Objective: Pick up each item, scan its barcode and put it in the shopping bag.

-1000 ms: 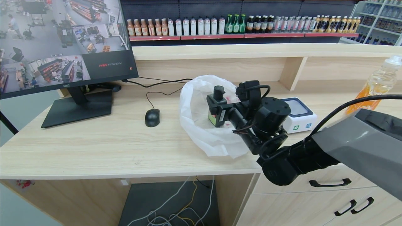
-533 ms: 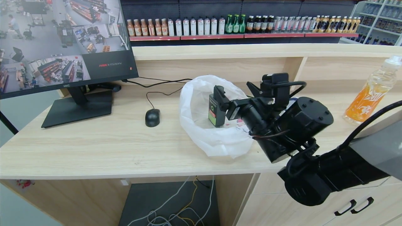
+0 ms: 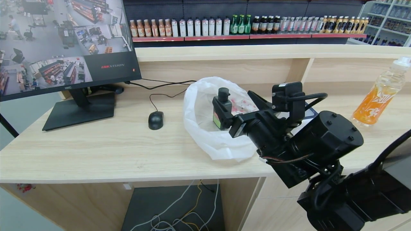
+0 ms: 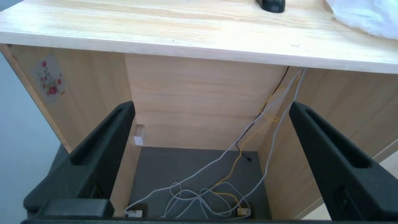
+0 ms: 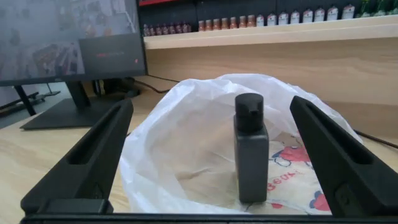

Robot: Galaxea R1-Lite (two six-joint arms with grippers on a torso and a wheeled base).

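A dark pump-top bottle [image 3: 221,109] with a green and red label stands upright inside the white shopping bag [image 3: 205,134] on the wooden counter. In the right wrist view the bottle [image 5: 251,152] stands free in the bag [image 5: 180,149], a little beyond the fingertips. My right gripper [image 3: 240,112] [image 5: 211,109] is open just to the bottle's right, level with it, and touches nothing. An orange drink bottle [image 3: 379,96] stands at the counter's far right. My left gripper [image 4: 211,112] hangs open and holds nothing, in front of the counter's front edge.
A white barcode scanner [image 3: 312,111] sits behind my right arm, mostly hidden. A black mouse [image 3: 155,120] and a monitor [image 3: 64,41] on its stand occupy the counter's left. Loose cables [image 4: 211,186] lie in the opening under the counter.
My right gripper has moved away from the dark bottle, which still stands upright in the bag. The right arm has drawn back toward the near right.
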